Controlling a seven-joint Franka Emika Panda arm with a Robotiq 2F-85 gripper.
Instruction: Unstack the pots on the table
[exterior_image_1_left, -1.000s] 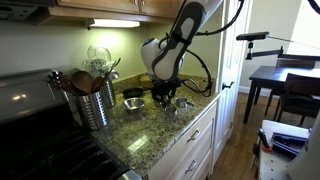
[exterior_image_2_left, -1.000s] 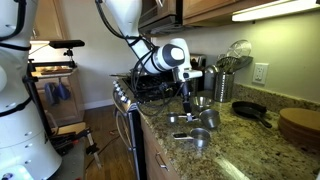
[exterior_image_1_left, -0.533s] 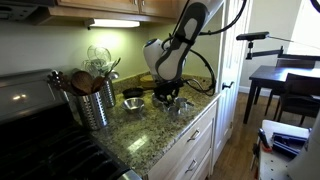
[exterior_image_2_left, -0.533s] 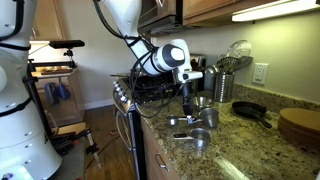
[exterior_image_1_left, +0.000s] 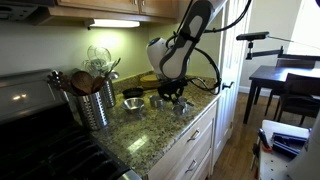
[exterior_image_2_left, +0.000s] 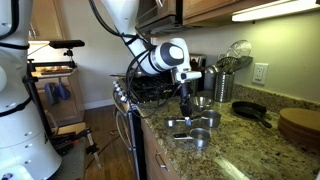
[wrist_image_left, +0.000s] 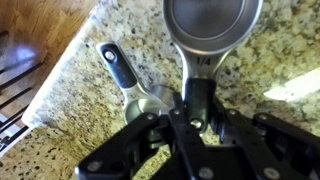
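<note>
**Unstacking in hand: the tool (wrist_image_left: 200, 92) is clamped on the handle of a steel measuring cup (wrist_image_left: 212, 25).**

That cup is over the granite bench (wrist_image_left: 70, 100) near its front edge, and I cannot tell whether it is lifted or resting. A black-handled measuring cup (wrist_image_left: 140, 92) lies just beside it, partly under the tool, and another small cup (exterior_image_2_left: 197, 138) sits on the bench in an exterior view. The next move likely calls for setting the held cup on a bare patch apart from the others, then releasing it. No brand, label or writing is legible except the 1/4 on the held cup.
</note>
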